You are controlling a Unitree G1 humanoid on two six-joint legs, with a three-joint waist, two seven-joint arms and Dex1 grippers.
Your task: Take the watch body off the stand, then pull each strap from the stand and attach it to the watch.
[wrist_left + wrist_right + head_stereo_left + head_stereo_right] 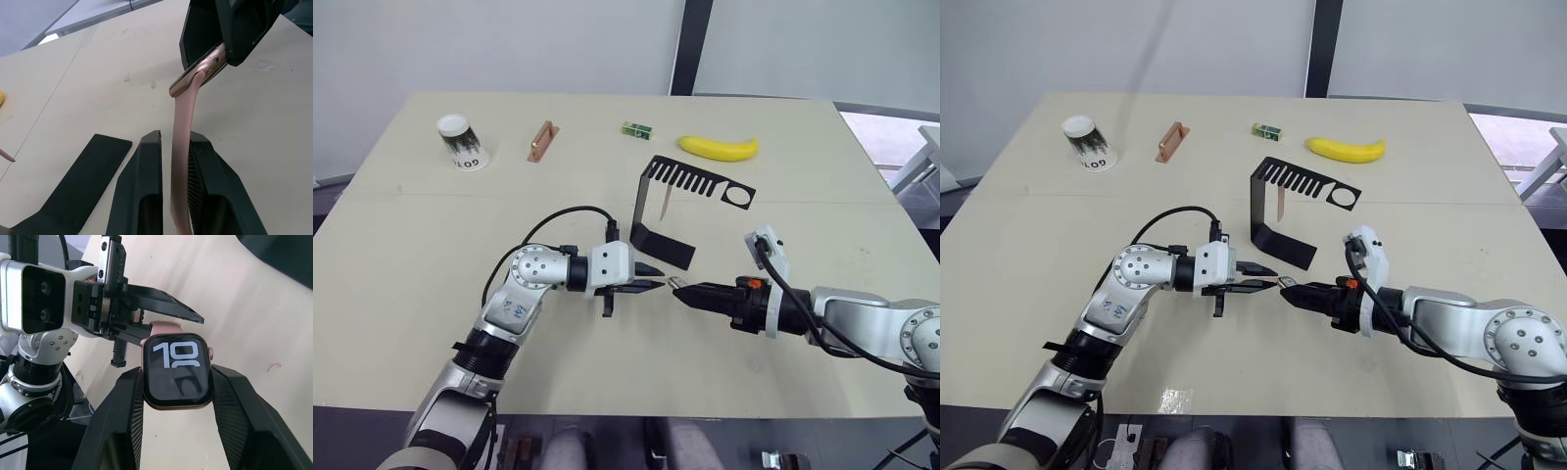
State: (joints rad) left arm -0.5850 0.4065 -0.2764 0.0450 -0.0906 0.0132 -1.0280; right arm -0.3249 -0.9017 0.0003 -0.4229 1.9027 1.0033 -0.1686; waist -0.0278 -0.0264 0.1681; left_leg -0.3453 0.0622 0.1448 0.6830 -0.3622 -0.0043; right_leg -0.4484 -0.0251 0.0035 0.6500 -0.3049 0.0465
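The black stand (pixel 651 211) sits at mid-table, and one salmon-pink strap (pixel 663 204) hangs from its slotted top arm. Just in front of the stand's base my two grippers meet tip to tip. My right gripper (pixel 677 288) is shut on the watch body (pixel 177 370), whose black face shows white digits. My left gripper (pixel 656 277) is shut on the other pink strap (pixel 182 147). This strap runs between the left fingers (pixel 146 166) up to the edge of the watch body (pixel 203 73) and touches it there.
Along the far side of the table lie a banana (pixel 718 148), a small green box (pixel 637 128), a copper-coloured bar (pixel 541 140) and a paper cup (pixel 463 141). The table's front edge (pixel 626 413) runs close below the arms.
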